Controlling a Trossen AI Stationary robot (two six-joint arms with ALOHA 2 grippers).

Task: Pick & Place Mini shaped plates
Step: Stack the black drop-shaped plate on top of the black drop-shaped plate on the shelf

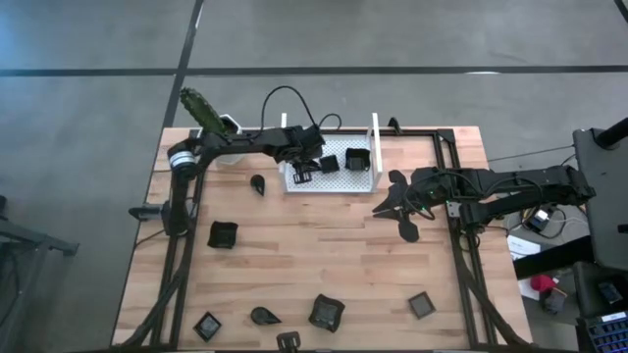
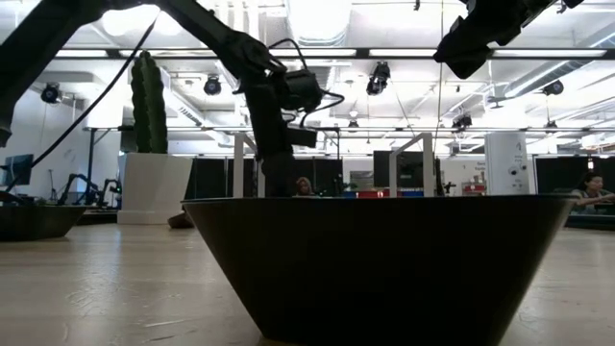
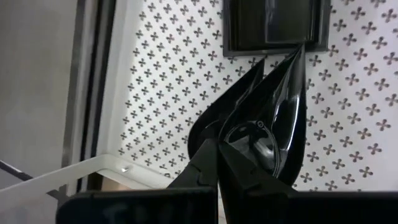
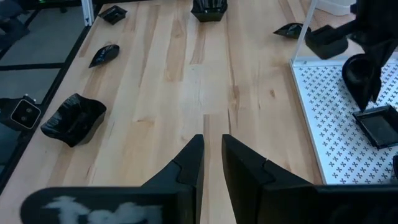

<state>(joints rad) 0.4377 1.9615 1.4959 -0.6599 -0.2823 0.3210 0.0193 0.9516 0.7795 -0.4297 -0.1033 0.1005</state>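
No readable writing shows. The left gripper (image 3: 219, 163) hangs over the white perforated tray (image 1: 334, 179) at the desk's (image 1: 324, 260) far edge — fingers clamped on a teardrop plate (image 3: 273, 118). Two square plates (image 1: 356, 158) lie in the tray. The right gripper (image 4: 211, 155) hovers by the desk's right edge, fingers slightly parted, empty — six plates (image 1: 224, 234) dot the desk.
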